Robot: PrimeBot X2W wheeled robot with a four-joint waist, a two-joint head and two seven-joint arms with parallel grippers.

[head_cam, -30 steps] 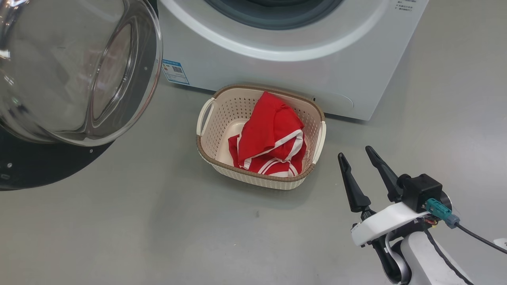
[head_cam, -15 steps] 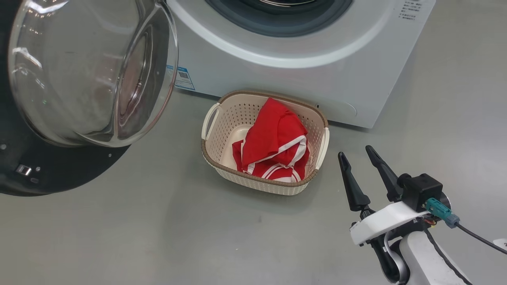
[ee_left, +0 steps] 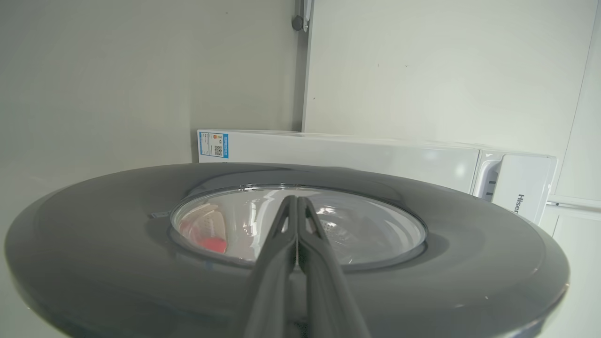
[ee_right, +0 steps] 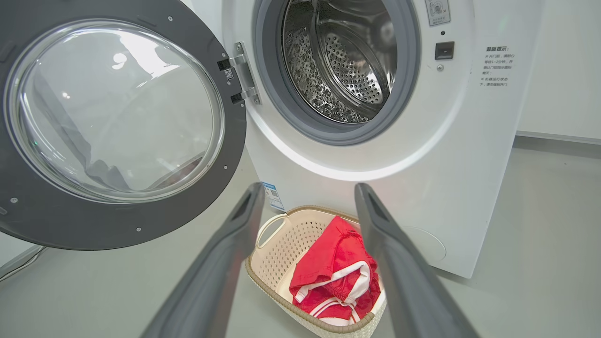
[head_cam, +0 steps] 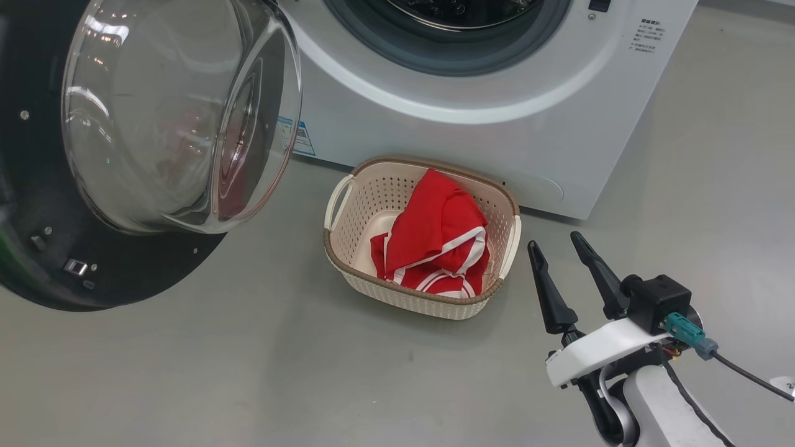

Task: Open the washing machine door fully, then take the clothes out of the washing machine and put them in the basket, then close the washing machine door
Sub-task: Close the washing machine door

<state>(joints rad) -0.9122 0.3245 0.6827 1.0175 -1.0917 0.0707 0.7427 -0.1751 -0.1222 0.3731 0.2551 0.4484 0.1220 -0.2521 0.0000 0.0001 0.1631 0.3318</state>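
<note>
Our head camera had tipped up, and we saw into the washing machine [head_cam: 497, 143]: its perforated steel drum [ee_right: 347, 61] looked empty, so only closing remained, we judged. Soft red clothes [head_cam: 438, 248] lay crumpled in the cream perforated basket [head_cam: 422, 301] just before the machine. The washing machine door [head_cam: 124, 273], glossy black rim round bulging glass, stood swung out on the machine's hinge side, the left gripper [ee_left: 296, 202], fingers pressed together, at its outer face; the right gripper [head_cam: 553, 239] hovered wide, empty
</note>
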